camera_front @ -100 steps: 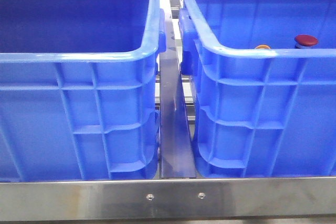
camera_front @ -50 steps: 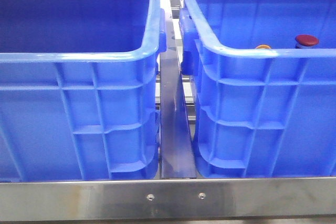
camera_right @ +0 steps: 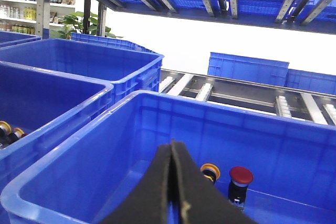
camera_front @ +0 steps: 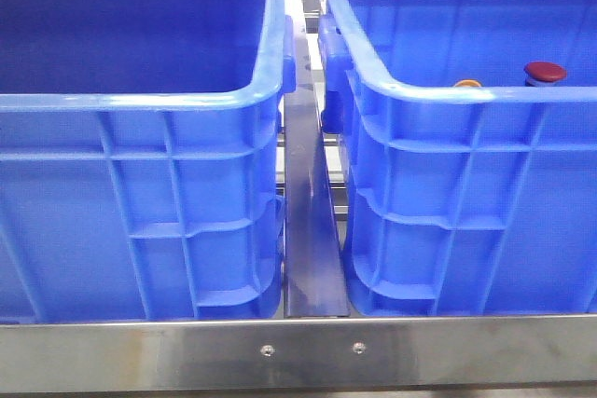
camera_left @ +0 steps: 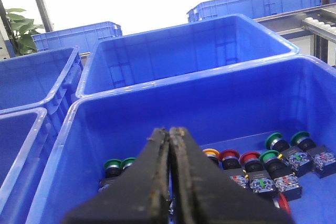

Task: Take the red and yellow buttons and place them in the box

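Front view: red button [camera_front: 545,72] stands upright, cap up, in the right crate [camera_front: 466,193], yellow button [camera_front: 467,84] just left; both grippers [camera_left: 169,135] [camera_right: 172,148] pressed together.

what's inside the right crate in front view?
Inside the right crate: a red button and a yellow button, caps just clearing the near rim. The near wall hides their bodies and the crate floor.

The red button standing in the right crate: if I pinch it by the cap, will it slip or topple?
The red button has a smooth domed cap wider than its dark body, so a cap pinch may well slip. Standing upright and top-heavy, it would probably tip if nudged, perhaps against the yellow button close beside it. Gripping the body looks safer.
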